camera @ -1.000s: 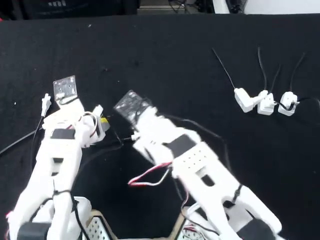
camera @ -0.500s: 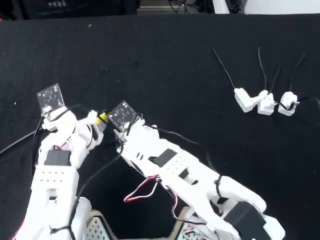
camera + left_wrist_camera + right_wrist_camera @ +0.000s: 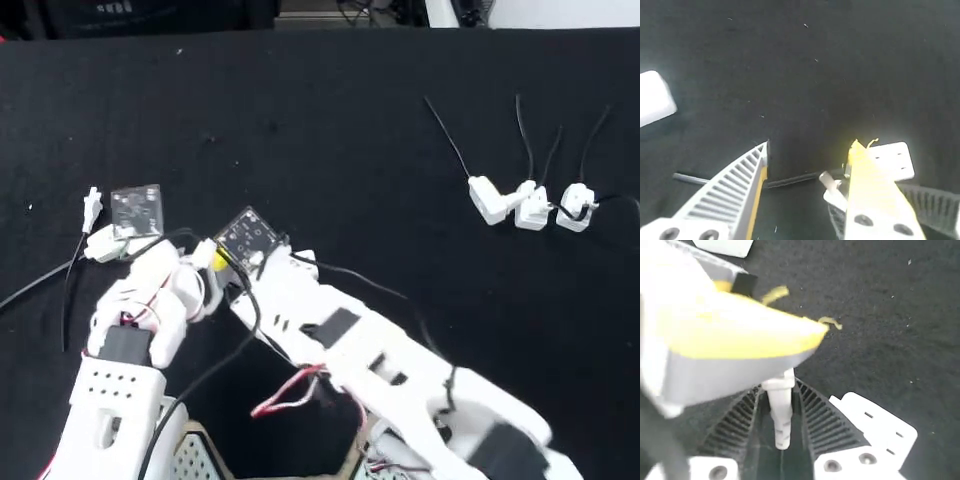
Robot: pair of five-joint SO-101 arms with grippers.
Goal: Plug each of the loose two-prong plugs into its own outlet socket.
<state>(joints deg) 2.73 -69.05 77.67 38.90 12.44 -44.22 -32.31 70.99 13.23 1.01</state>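
Over the last second both arms have been closing on each other at the near left of the worktop (image 3: 330,90). The right arm has been swinging left, and the left arm, after drawing back, is coming in again, so the two pincers are now meeting tip to tip. That looks like a handover or shared regrip of a plug, not an insertion, so the task is probably still in an early step.

The right pincer (image 3: 779,390) is clamping a white plug (image 3: 780,422) between its ribbed jaws. The left pincer (image 3: 810,150) is standing apart, with its yellow finger (image 3: 872,195) just beside what seems to be that plug. A slotted white piece (image 3: 875,427), perhaps a socket, is lying just beside the right pincer. A second loose plug (image 3: 92,205) is lying left of the left arm. Three white pieces on leads (image 3: 530,205) are sitting close together at the far right.
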